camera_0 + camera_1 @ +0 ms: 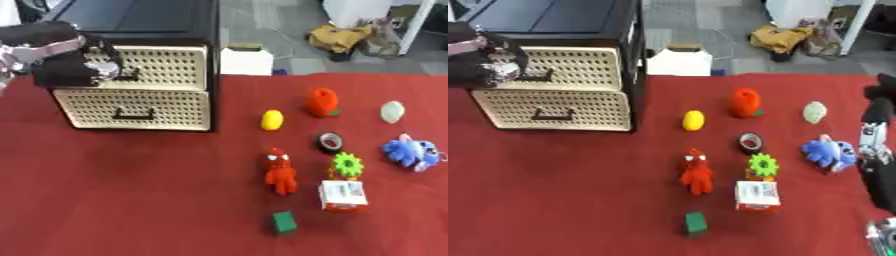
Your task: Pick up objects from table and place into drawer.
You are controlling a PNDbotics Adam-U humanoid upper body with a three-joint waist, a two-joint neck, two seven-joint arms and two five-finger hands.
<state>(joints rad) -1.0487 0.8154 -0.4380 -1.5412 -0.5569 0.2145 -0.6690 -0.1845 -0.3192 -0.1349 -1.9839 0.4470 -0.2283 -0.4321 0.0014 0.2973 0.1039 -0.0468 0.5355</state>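
A black cabinet (214, 60) with two beige wicker drawers stands at the table's back left. My left hand (74, 65) is at the upper drawer (166, 67), fingers curled at its dark handle. The lower drawer (131, 107) is shut. To the right lie a yellow lemon (272, 120), an orange-red fruit (322, 102), a pale egg shape (393, 111), a black tape roll (330, 142), a blue plush (411, 152), a green gear (347, 164), a red figure (281, 172), a white carton (342, 194) and a green cube (283, 222). My right hand (877, 150) rests open at the right edge, fingers up.
A red cloth (131, 200) covers the table; its left and front-left parts are bare. A white box (246, 60) stands just behind the table's far edge, beside the cabinet. Bags and clutter lie on the floor further back.
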